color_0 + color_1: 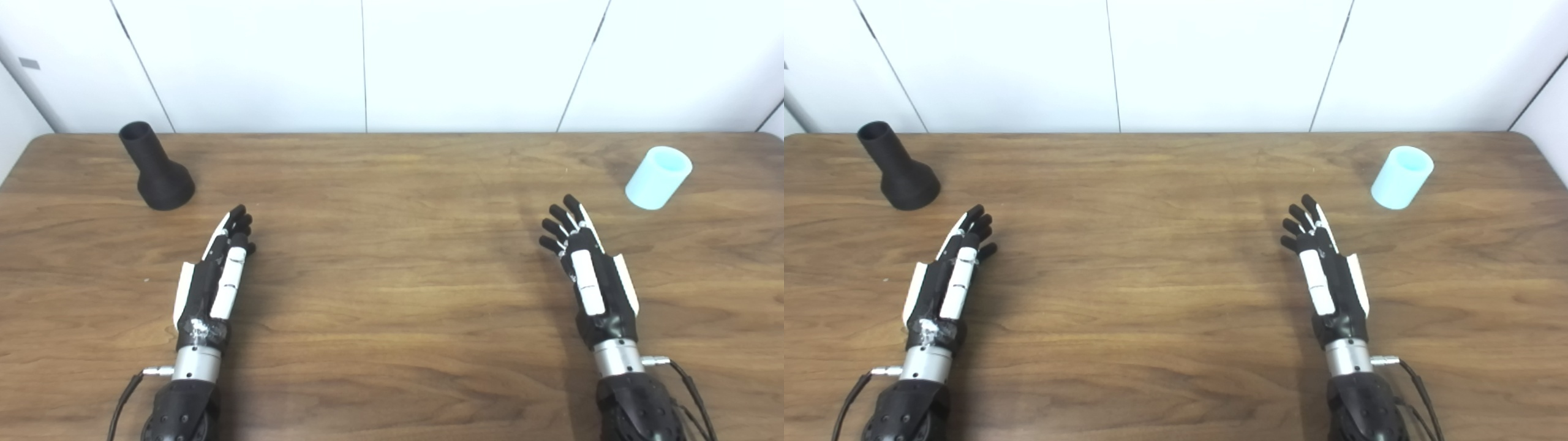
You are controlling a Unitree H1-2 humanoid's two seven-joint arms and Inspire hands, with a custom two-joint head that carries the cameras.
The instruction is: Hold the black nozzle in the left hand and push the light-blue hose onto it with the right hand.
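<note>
Both hands, left hand (214,275) and right hand (588,263), flat, fingers extended.

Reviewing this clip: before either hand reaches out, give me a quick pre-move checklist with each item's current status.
1. Left hand empty, fingers apart: ok.
2. Right hand empty, fingers apart: ok.
3. Nozzle standing on its wide base, narrow end up, ahead of the left hand, nothing between them: ok.
4. Hose standing on end beyond the right hand, nothing between them: ok.
5. Nozzle and hose far apart at opposite sides of the table: ok.
6. Hose bore fits the nozzle's narrow end: cannot tell.
</note>
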